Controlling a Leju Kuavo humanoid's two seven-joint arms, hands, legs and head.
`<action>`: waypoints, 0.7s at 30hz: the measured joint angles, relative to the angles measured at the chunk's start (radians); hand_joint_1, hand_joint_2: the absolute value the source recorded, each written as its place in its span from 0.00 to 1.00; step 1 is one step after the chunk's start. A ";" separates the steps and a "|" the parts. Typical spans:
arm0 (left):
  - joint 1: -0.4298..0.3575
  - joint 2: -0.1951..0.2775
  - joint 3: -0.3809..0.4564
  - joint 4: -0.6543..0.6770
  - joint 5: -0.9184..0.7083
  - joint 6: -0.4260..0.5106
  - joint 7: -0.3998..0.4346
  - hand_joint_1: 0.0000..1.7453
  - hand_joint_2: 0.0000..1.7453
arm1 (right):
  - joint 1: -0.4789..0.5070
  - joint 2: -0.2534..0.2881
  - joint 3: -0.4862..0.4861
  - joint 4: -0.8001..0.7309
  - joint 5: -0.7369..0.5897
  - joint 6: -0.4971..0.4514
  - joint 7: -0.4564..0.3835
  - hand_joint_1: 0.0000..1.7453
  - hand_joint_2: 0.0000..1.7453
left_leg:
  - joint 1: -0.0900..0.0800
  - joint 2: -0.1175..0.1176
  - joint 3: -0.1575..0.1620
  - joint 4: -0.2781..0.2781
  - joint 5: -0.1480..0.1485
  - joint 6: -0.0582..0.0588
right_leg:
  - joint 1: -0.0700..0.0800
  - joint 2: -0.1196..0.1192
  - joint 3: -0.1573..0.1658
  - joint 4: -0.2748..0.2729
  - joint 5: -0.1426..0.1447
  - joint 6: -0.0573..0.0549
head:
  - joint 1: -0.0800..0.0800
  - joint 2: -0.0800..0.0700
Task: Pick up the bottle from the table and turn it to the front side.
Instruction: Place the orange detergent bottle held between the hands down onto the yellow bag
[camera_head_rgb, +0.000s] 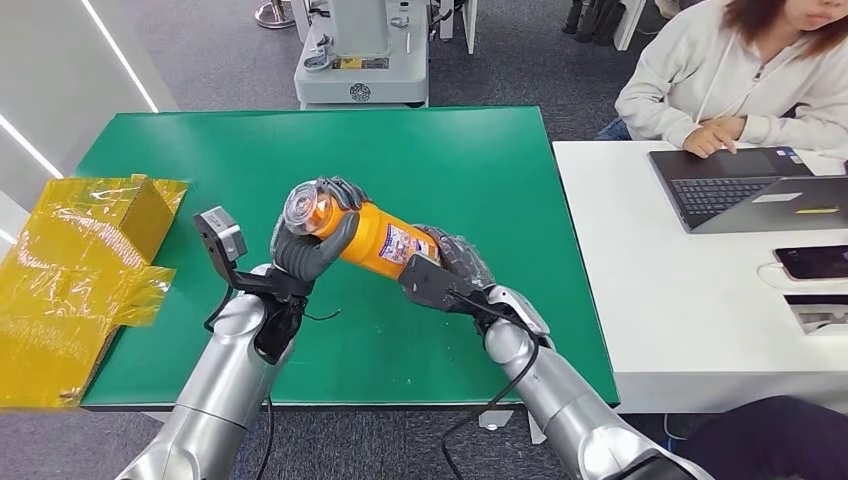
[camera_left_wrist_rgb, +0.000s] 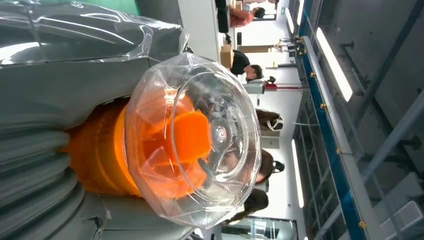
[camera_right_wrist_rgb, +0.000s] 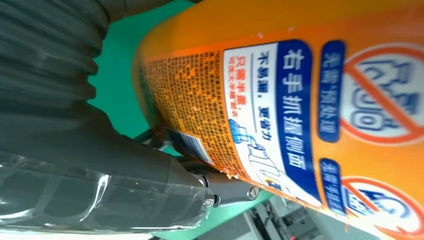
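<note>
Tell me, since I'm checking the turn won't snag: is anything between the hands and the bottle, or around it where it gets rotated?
Nothing visible. The left hand holds the orange bottle at its clear cap end and the right hand holds its base, both touching it directly. The bottle is lifted, tilted, above bare green table.

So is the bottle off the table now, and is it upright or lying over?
Off the table and tipped on its side: the bottle is held above the green table, left robot hand at the cap end, right robot hand at the base.
</note>
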 joint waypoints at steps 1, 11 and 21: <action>-0.002 0.004 0.000 0.003 -0.018 0.016 -0.006 1.00 1.00 | 0.005 -0.003 -0.003 -0.006 0.002 0.000 -0.002 0.00 1.00 | 0.000 0.000 0.000 0.000 0.000 0.000 | 0.000 0.000 0.000 0.000 0.000 0.000 | 0.000 0.000; -0.032 0.075 0.011 0.016 -0.238 0.198 -0.039 1.00 1.00 | 0.072 -0.050 -0.021 -0.142 0.012 0.016 -0.006 0.00 1.00 | 0.000 0.002 0.000 0.000 0.000 0.000 | 0.000 0.002 -0.001 0.000 0.000 0.000 | 0.000 0.000; -0.053 0.133 0.043 0.013 -0.534 0.419 -0.052 1.00 1.00 | 0.136 -0.088 -0.016 -0.276 0.021 0.010 -0.006 0.00 1.00 | 0.000 0.002 0.000 0.000 0.000 0.000 | 0.000 0.002 -0.001 0.000 0.000 0.000 | 0.000 0.000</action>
